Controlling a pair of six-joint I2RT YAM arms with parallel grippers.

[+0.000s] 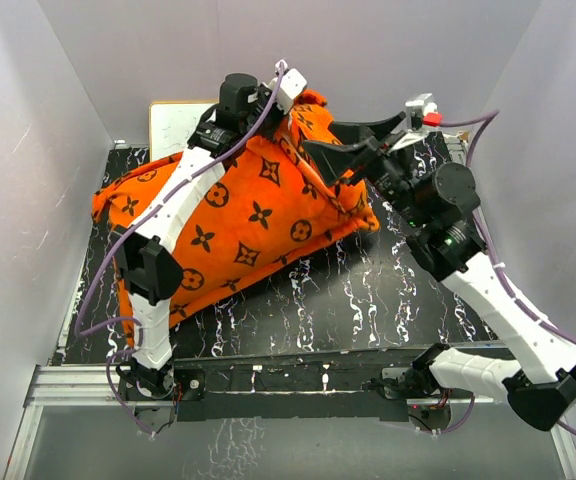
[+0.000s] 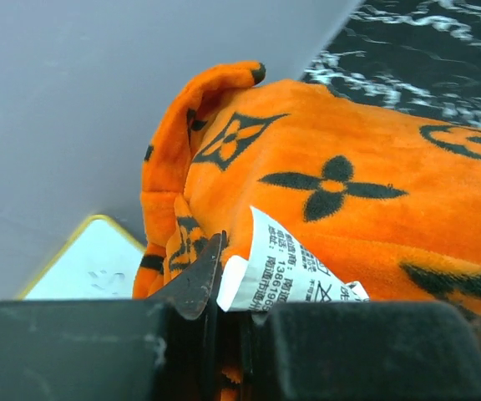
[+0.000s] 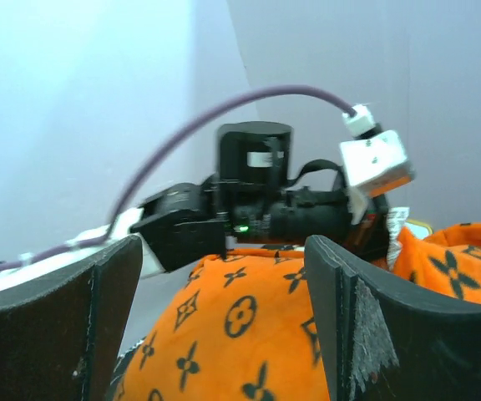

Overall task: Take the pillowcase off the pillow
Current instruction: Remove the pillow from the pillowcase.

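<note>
**Item: pillowcase (image 1: 258, 215), on its pillow**

- **Location:** lying slantwise across the dark marbled bench (image 1: 368, 290), from the near left to the far right. Its far end is raised close to the back wall. The pillow is not visible at all; going by the plump shape, it sits fully inside the cover.
- **Left pincer (image 2: 218, 276):** closed on a fold of orange fabric at the far end. The white care label (image 2: 282, 267) sticks out just beside the grip.
- **Right pincer (image 1: 320, 138):** fingers spread wide, holding nothing, poised just beside the far right corner of the cover.
- **Nearby:** a whiteboard (image 1: 178, 125) at the far left, partly tucked behind the raised end.

**Hazards, as judged:**
1. With only one grip on it, nothing pins the pillow. A pull would likely drag the whole cushion rather than strip the cover.
2. The pinch looks shallow and close to the label. The plush fabric could slip out, or the label seam could take the strain.
3. If the fold includes some pillow fabric, cover and pillow would move together.
4. A closing right pincer could catch the cover and filling together.
5. A lift or swing at the far end could knock the whiteboard.
</note>
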